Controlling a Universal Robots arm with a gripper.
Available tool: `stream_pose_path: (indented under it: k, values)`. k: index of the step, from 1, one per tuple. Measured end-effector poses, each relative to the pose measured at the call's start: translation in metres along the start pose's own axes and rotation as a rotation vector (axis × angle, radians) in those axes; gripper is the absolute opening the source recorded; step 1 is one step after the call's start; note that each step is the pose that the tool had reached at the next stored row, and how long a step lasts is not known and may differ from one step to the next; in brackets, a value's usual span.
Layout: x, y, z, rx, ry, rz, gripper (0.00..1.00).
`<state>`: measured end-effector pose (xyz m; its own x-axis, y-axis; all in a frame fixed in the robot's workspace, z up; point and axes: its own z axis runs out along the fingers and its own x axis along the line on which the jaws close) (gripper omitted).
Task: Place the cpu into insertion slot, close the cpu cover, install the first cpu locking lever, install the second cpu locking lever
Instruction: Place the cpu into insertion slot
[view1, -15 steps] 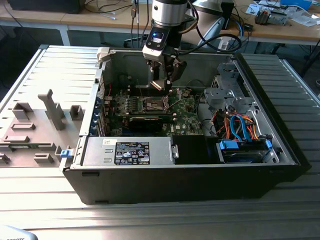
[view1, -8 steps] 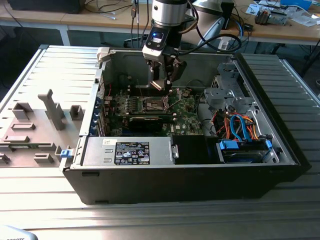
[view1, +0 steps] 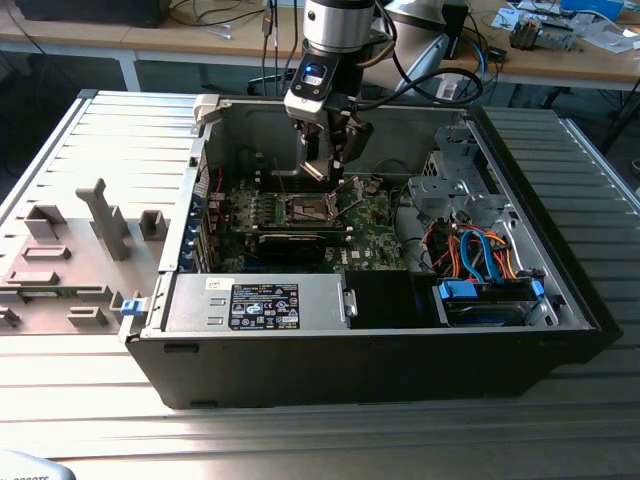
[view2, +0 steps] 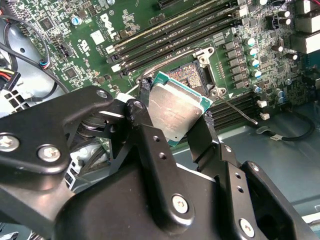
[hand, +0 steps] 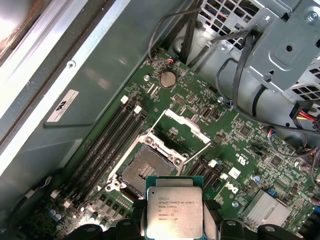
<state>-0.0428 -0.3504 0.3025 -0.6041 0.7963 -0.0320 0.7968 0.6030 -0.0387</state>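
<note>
Silver-topped cpu clamped by opposite edges in gripper, hovering above motherboard, not seated. Open insertion slot, mid-board, sits just ahead of the fingertips; cpu cover flipped up beyond it.

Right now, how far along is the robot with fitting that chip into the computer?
Nothing is finished yet. In hand: the gripper is shut on the flat square grey-silver metal cpu, held above the green board. Left: the dark square insertion slot is empty and the silver metal frame cpu cover stands open, so all four steps remain.
</note>
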Motion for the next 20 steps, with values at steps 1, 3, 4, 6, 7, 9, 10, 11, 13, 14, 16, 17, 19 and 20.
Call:
stream_pose_path:
  k: [1, 3, 4, 6, 7, 9, 10, 11, 13, 14, 16, 17, 19, 20]
  values:
    - [0.0, 0.0, 0.0, -0.0001, 0.0, 0.001, 0.55]
    - [0.0, 0.0, 0.0, 0.0, 0.0001, 0.002, 0.55]
    - [0.0, 0.0, 0.0, 0.0, 0.0001, 0.003, 0.55]
    - [0.0, 0.0, 0.0, 0.0001, 0.0002, 0.004, 0.55]
    - [0.0, 0.0, 0.0001, 0.0001, 0.0002, 0.005, 0.55]
    - [0.0, 0.0, 0.0001, 0.0002, 0.0002, 0.006, 0.55]
    - [0.0, 0.0, 0.0001, 0.0002, 0.0002, 0.006, 0.55]
    - [0.0, 0.0, 0.0001, 0.0002, 0.0003, 0.007, 0.55]
    - [0.0, 0.0, 0.0001, 0.0002, 0.0004, 0.008, 0.55]
    - [0.0, 0.0, 0.0001, 0.0003, 0.0004, 0.009, 0.55]
    - [0.0, 0.0, 0.0001, 0.0003, 0.0004, 0.01, 0.55]
    - [0.0, 0.0, 0.0001, 0.0003, 0.0004, 0.011, 0.55]
    - [0.0, 0.0, 0.0001, 0.0003, 0.0005, 0.012, 0.55]
    - [0.0, 0.0, 0.0001, 0.0003, 0.0005, 0.013, 0.55]
